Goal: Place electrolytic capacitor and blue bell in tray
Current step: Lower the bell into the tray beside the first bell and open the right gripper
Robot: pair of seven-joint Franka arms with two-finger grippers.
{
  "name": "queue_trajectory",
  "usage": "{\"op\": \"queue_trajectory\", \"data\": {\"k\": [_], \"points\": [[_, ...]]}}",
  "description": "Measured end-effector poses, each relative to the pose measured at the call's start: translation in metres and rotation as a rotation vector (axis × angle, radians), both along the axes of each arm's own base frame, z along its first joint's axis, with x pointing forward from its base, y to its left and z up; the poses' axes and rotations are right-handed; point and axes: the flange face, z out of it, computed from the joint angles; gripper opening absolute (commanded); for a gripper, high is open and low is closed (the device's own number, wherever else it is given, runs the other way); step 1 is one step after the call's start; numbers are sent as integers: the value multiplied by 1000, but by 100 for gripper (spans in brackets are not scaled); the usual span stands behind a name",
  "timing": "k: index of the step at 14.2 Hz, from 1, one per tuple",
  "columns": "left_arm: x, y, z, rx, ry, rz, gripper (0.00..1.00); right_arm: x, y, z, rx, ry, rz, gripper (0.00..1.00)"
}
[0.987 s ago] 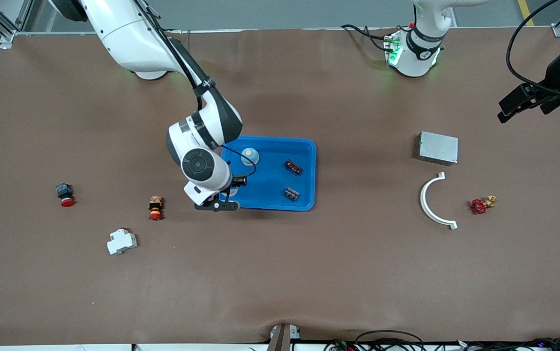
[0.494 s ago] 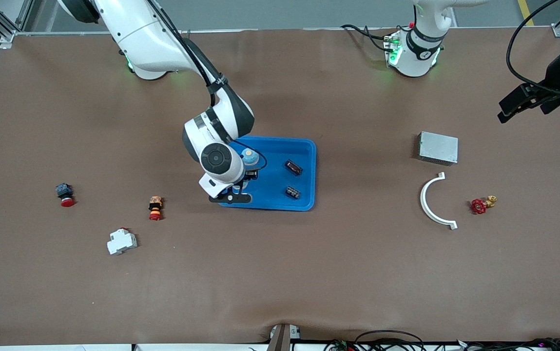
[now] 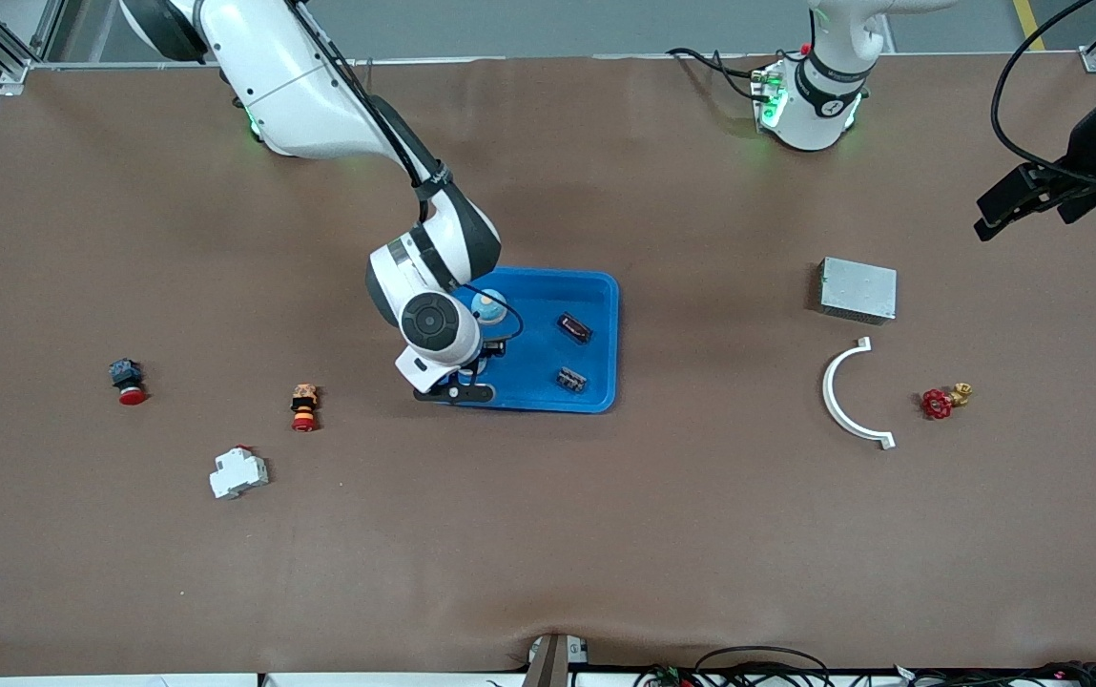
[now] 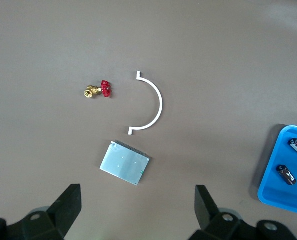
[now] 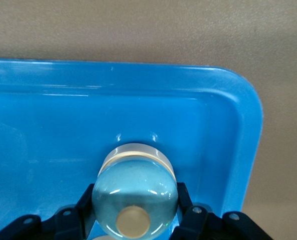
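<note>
The right gripper (image 3: 467, 372) has moved a bit deeper over the blue tray (image 3: 595, 329) than before, still pinching the blue bell (image 5: 134, 200). Two capacitors (image 3: 571, 380) lie in the tray. Farther off, the left gripper (image 4: 138, 212) waits, spread wide.

Toward my left arm's end I see a grey metal box (image 3: 858, 290), white curved bracket (image 3: 853, 394), red-handled brass valve (image 3: 944, 401). Toward my right arm's end: two red push buttons (image 3: 127, 380) (image 3: 304, 407), white breaker (image 3: 238, 472).
</note>
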Motion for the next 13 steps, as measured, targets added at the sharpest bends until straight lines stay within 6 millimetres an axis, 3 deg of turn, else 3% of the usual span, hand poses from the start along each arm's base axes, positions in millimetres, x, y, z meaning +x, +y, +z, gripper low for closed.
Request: {"op": "queue_trajectory", "data": {"k": [2,4,10,11,13], "points": [[0,0,0,0,0,0,100,0,1,-2,2,-4,0,35],[0,0,0,0,0,0,100,-1,2,-2,2,-4,2,100],[0,0,0,0,0,0,100,0,3,4,2,-1,4,100],[0,0,0,0,0,0,100,1,4,15,-3,13,8,100],[0,0,0,0,4,0,100,5,5,57,-10,34,14,100]]}}
